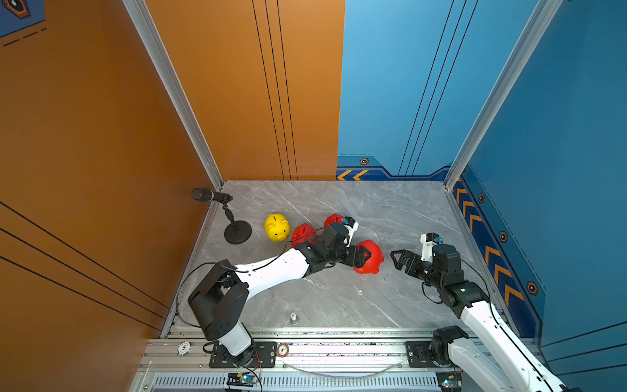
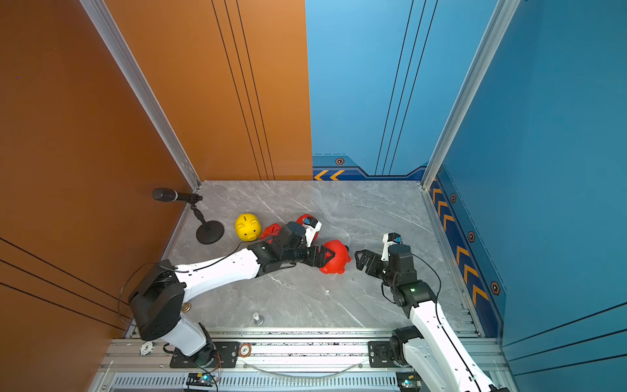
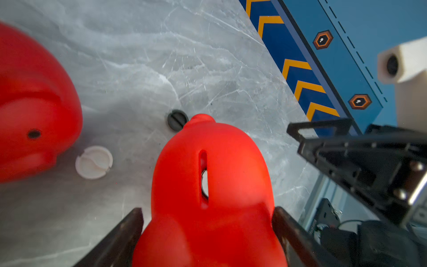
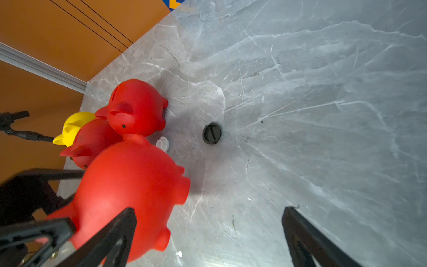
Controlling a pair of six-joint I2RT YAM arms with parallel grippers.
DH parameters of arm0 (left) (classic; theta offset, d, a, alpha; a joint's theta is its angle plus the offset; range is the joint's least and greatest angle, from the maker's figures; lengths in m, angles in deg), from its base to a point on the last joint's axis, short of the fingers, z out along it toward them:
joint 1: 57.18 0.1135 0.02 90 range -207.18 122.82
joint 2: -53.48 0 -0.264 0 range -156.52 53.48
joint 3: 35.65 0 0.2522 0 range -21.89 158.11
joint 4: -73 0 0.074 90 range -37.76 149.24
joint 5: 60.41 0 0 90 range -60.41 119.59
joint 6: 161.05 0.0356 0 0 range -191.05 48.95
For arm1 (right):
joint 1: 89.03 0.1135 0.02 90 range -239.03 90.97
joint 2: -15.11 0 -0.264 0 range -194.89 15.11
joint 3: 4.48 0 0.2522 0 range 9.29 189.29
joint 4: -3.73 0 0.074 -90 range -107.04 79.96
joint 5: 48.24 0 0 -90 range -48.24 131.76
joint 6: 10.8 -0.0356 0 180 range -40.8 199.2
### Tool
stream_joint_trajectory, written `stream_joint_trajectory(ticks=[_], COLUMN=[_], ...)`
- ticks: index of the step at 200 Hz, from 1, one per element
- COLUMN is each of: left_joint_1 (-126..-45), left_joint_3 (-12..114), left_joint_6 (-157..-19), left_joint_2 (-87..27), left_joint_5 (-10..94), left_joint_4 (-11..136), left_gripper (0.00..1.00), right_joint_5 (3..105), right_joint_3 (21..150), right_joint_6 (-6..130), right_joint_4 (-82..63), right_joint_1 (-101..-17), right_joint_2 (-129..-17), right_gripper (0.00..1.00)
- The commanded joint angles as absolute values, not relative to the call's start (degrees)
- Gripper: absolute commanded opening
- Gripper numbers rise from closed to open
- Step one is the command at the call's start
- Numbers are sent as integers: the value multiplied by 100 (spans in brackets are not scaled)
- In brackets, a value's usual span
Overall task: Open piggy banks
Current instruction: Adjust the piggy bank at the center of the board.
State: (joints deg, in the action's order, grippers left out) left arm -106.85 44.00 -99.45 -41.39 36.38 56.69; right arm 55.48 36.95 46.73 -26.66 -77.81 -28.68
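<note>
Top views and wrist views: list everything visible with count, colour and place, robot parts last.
held pig: 1, red, mid-table
red pigs: 2, red, between the yellow pig and the held pig, partly behind the left arm
yellow pig: 1, yellow, beside the microphone stand
white plug: 1, white, on the table between the held pig and a red pig
black plug: 1, black, on the table near the held pig
microphone: 1, black, far left corner
stud: 1, silver, table's front edge
chips: 2, white and red-rimmed, front rail
table: 1, grey marble
left gripper: black, shut on held pig
right gripper: black, open, empty, facing the held pig
</note>
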Motion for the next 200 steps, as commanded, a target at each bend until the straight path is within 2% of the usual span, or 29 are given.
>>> stream_joint_trajectory(ticks=[1, 46, 91, 131, 151, 179, 184, 188, 200], left_joint_1=[-10754, -10754, -10656, -10634, -10648, -10668, -10681, -10683, -10693], left_joint_3=[5154, 6443, 7505, 7969, 8099, 8129, 8136, 8146, 8186], left_joint_6=[-9407, -9071, -8854, -8837, -8843, -8944, -8951, -8951, -8959], left_joint_2=[-4528, -5507, -6456, -6996, -7166, -7194, -7183, -7185, -7162], left_joint_5=[2710, 1807, 1421, 1176, 1109, 1126, 1139, 1174, 1215], left_joint_4=[4897, 4368, 4311, 4366, 4333, 4326, 4323, 4322, 4283], left_gripper=[55, 55, 55, 56, 63, 84, 85, 91, 96], right_joint_5=[5627, 5633, 5946, 6127, 6176, 6168, 6163, 6174, 6221], right_joint_3=[3652, 3549, 3462, 3469, 3476, 3517, 3519, 3528, 3537], right_joint_6=[4916, 4975, 5096, 5201, 5212, 5255, 5263, 5269, 5282], right_joint_4=[-3086, -3144, -3055, -3032, -2991, -2964, -2959, -2940, -2886], right_joint_1=[-7827, -7848, -7853, -7841, -7844, -7834, -7835, -7831, -7825], right_joint_2=[-2713, -2594, -2550, -2626, -2687, -2749, -2768, -2790, -2876], right_gripper=[100, 100, 100, 100, 100, 100, 100, 100, 100])
